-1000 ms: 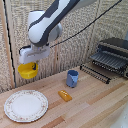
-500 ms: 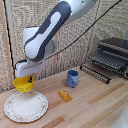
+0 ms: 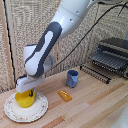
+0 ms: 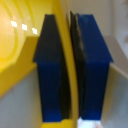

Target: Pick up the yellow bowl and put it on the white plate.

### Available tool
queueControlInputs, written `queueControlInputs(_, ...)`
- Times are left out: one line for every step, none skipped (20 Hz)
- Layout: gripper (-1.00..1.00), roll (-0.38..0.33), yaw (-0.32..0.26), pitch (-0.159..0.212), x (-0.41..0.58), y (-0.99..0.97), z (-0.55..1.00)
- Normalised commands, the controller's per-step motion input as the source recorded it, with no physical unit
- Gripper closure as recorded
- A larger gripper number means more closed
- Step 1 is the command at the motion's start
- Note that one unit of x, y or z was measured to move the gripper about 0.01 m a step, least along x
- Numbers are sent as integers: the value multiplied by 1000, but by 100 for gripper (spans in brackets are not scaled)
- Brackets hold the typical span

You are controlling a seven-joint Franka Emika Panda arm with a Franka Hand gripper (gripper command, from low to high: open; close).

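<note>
The yellow vessel (image 3: 23,98) is a small round bright-yellow bowl; it sits low over the middle of the white plating (image 3: 39,110), at or just above its surface. My gripper (image 3: 29,93) reaches down from the white and grey arm and is shut on the bowl's rim. In the wrist view the two dark blue fingers (image 4: 50,65) pinch the thin yellow rim (image 4: 71,70) between them, with the bowl's shiny inside (image 4: 20,40) to one side. Whether the bowl's base touches the plate is hidden.
A blue cup (image 3: 73,78) stands on the wooden table toward the exterior view's right of the plate. A small orange-yellow oblong object (image 3: 64,95) lies in front of it. A black wire rack with a dark appliance (image 3: 110,60) stands at the far right.
The arm has come down and toward the plate with the bowl in its grip. The bowl went from hanging high above the plate to sitting low over the plate.
</note>
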Motion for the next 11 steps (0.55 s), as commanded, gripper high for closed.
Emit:
queueControlInputs(100, -38, 78, 81, -206, 57, -114)
queueControlInputs(-100, 0, 49, 62, -49, 26, 0)
queueControlInputs(-100, 17, 34, 34, 0, -9, 71)
queueControlInputs(-100, 2, 21, 45, 0, 0, 203)
queueControlInputs(-100, 19, 0, 27, 69, 0, 337)
queueControlInputs(-100, 27, 0, 24, 111, -54, 446)
queueControlInputs(-100, 10, 0, 11, 143, -89, 543)
queueControlInputs(-100, 0, -5, 3, 129, -80, 557)
queueControlInputs(-100, 28, 0, 0, 91, -217, 609)
queueControlInputs(-100, 0, 4, 0, 234, -54, 680)
queueControlInputs(-100, 0, 16, 2, 231, -131, 674)
